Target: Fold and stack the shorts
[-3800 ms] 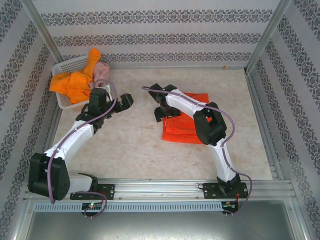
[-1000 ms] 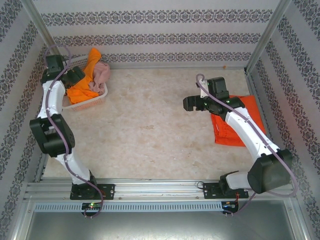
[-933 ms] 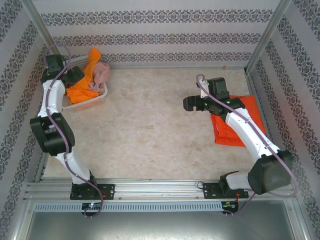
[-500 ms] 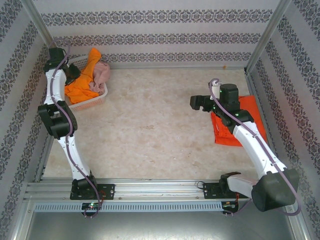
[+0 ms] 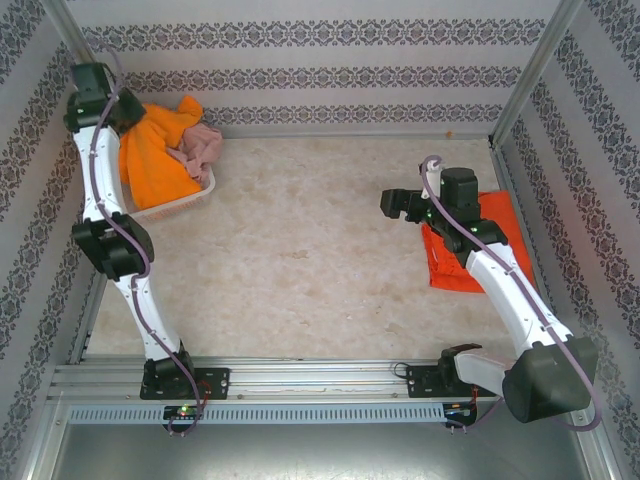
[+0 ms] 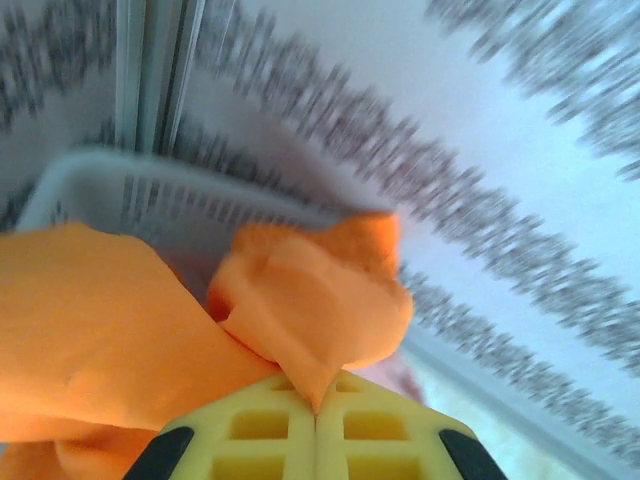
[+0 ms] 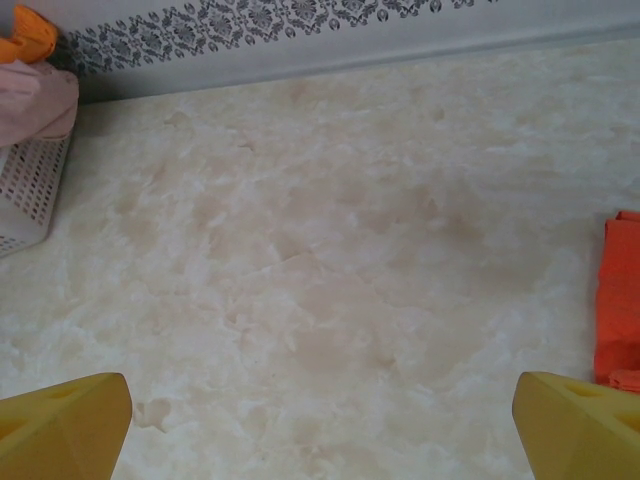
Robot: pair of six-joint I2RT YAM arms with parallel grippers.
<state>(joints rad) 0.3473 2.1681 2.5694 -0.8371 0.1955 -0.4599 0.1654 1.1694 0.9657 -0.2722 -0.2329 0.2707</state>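
Here, the left arm (image 5: 95, 180) stretches upright, left tool (image 6: 316, 405) pinching the bright orange shorts (image 5: 155, 160); the bent right arm (image 5: 500, 275) holds the right tool (image 5: 398, 205) wide.

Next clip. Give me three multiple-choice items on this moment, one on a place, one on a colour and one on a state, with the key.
1. Where do the red-orange shorts lie?
A. far-left corner
B. on the table's right side
C. dead centre

2. What colour are the shorts pinched by the left claw?
A. bright orange
B. dusty pink
C. blue

3. How does the right claw stand?
A. shut on cloth
B. shut, empty
C. open, empty

Key:
1 B: they lie flat beside the right arm.
2 A: the bright orange shorts hang from its closed fingers above the white mesh basket.
3 C: its yellow fingertips stand far apart over bare tabletop.
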